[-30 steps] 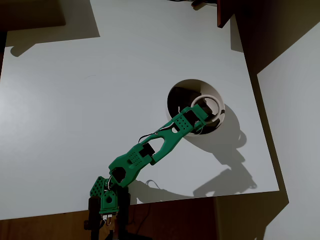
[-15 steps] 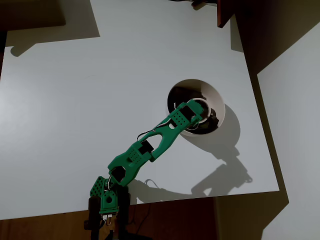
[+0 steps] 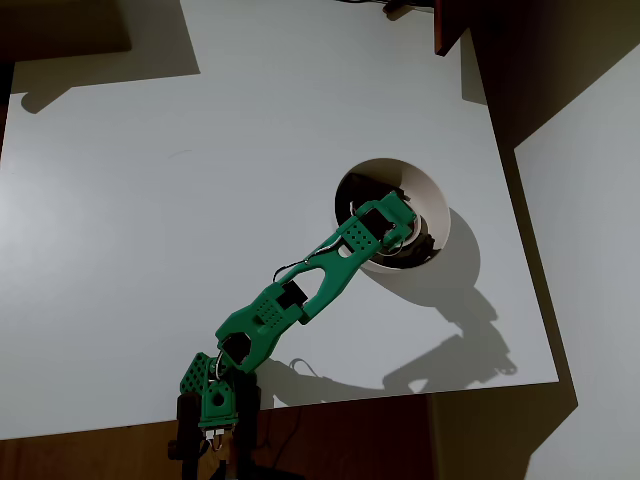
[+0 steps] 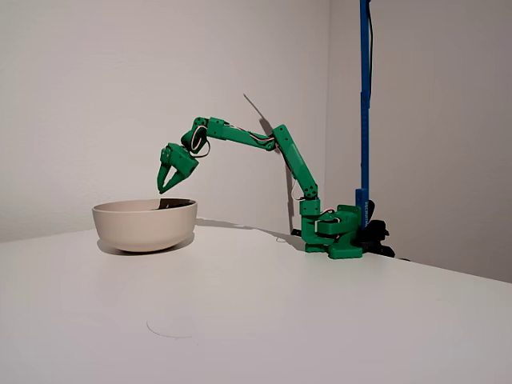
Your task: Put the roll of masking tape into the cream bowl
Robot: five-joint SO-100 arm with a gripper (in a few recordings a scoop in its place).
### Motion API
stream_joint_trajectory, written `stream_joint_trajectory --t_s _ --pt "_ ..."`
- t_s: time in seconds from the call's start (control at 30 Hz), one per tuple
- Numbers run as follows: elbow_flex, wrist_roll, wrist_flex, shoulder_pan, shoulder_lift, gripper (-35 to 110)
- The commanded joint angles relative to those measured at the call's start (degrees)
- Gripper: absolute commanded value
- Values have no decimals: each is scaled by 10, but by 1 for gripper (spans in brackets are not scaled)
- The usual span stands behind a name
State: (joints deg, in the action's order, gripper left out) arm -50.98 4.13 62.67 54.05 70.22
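Finishing the release over the cream bowl (image 4: 144, 225) is, as I judge it, the step in hand. In the fixed view the gripper (image 4: 166, 186) hangs just above the bowl's rim, tips pointing down, and its fingers look closed with nothing pinched between them. In the overhead view the gripper (image 3: 392, 224) sits over the middle of the bowl (image 3: 431, 194), w/ the green arm (image 3: 300, 290) reaching in from lower left. To do this well, I think the gripper should rise straight up first, approx. vertical, before swinging back, so no finger catches the thin wall and tips or drags the bowl on the white table (image 4: 280, 312). The fingers should also stay clear of the roll while lifting, so it is not picked up again. The roll of masking tape I cannot make out w/ certainty: the gripper covers the bowl's centre from above, and the wall hides the inside from the side. Most probably it lies at the bottom, under the gripper. The bowl itself is round and cream outside, cream with dark patches inside, standing upright.
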Motion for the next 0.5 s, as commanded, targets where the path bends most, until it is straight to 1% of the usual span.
stream_joint_trajectory --t_s 0.0,0.23,0.37,0.47 --pt "59 15 16 -8 100 -8" --pt "58 2 103 -101 203 -8" --pt "58 -2 155 -180 275 -8" --pt "57 -6 216 -255 333 -8"
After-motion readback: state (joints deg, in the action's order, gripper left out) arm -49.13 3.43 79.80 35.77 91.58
